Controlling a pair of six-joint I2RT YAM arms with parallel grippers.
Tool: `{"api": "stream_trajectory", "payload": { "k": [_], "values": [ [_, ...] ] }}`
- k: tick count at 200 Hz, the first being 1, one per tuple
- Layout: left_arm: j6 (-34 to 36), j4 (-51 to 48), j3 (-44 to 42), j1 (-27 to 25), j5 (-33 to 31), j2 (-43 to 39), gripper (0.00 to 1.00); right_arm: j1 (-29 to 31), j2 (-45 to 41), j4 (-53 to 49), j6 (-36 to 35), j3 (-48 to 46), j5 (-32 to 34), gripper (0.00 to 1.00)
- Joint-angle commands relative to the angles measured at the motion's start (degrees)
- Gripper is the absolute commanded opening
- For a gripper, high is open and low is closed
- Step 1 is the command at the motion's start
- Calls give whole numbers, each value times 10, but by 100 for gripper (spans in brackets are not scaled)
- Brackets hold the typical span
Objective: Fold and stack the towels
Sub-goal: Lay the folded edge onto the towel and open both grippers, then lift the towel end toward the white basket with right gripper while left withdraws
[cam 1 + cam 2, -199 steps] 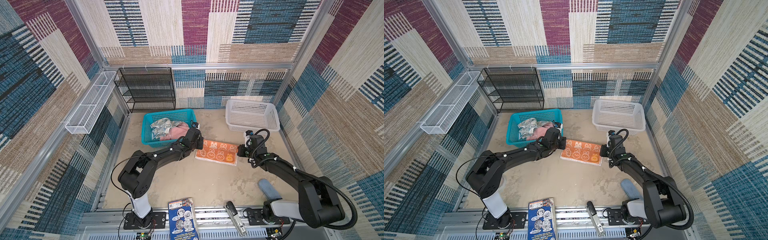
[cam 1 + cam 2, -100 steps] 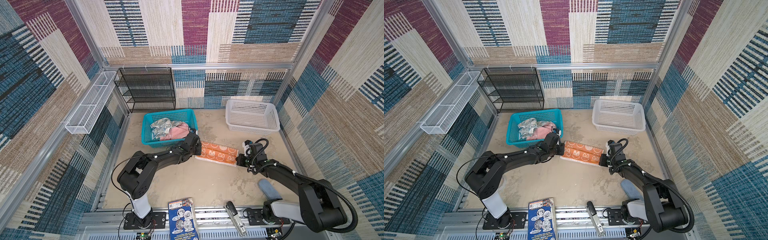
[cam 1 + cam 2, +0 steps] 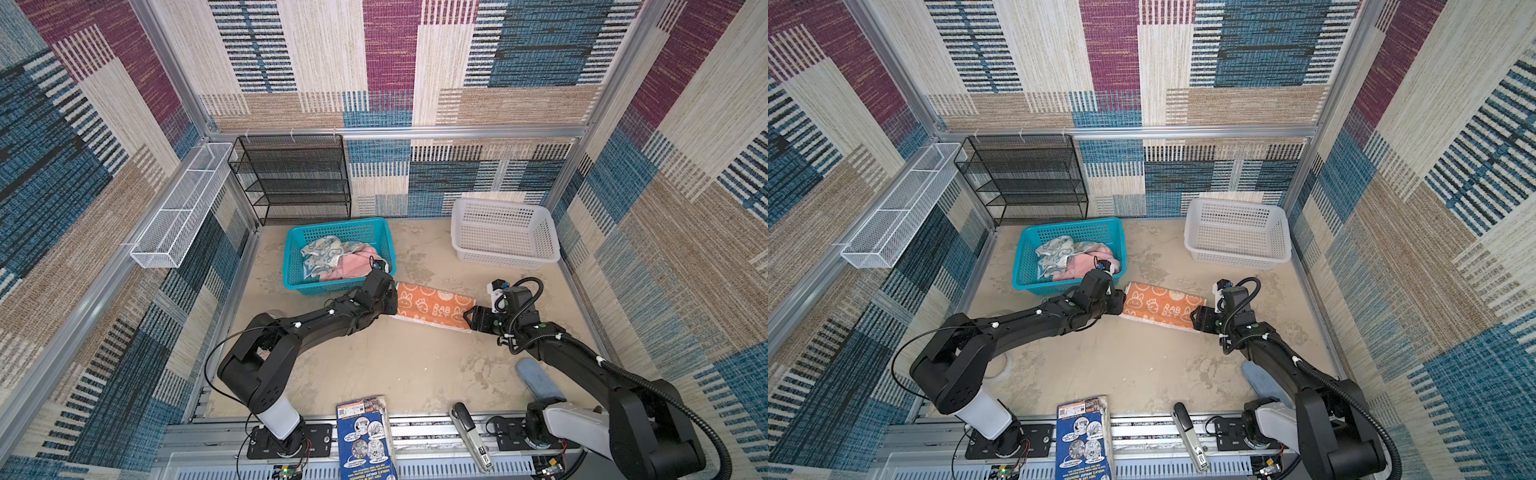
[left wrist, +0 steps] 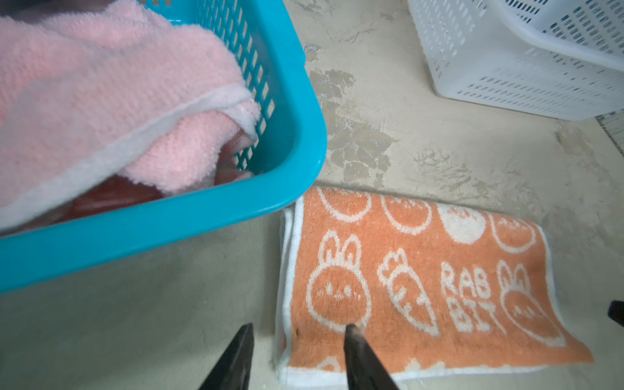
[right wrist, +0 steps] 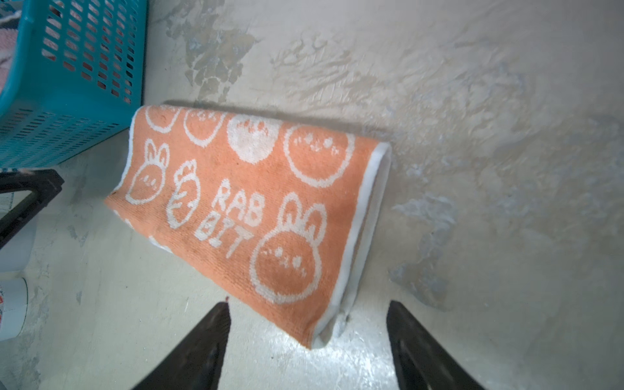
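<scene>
The folded orange rabbit-print terry towel (image 3: 434, 305) lies on the beige surface (image 3: 374, 365) beside the teal plastic basket (image 3: 332, 287). Top views hide what wrist views show: left jaws partly parted astride its hemmed end, right jaws wide, neither gripping. Both top views add the blue printed towel (image 3: 322, 255) beside the pink terry towel (image 3: 357, 264) in that basket.

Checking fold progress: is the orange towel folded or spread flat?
Folded: the orange towel shows two layers of white hem stacked at one end.

Orange towel (image 3: 432, 305) folded in half, left pincer (image 4: 300, 327) and right pincer (image 5: 308, 303) now released
</scene>
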Motion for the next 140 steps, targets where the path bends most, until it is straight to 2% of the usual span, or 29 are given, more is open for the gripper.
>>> {"api": "stream_trajectory", "payload": {
  "k": [1,66,93,140],
  "values": [
    [-4,-7,2,-1,15,-10,49,0,21,29,18,13,-8,77],
    [-12,-7,62,-26,115,40,46,0,95,61,53,30,29,75],
    [-30,12,58,-26,150,78,45,0,118,74,55,24,22,68],
    [-53,32,32,-25,171,116,44,0,146,97,60,9,7,59]
  ]
}}
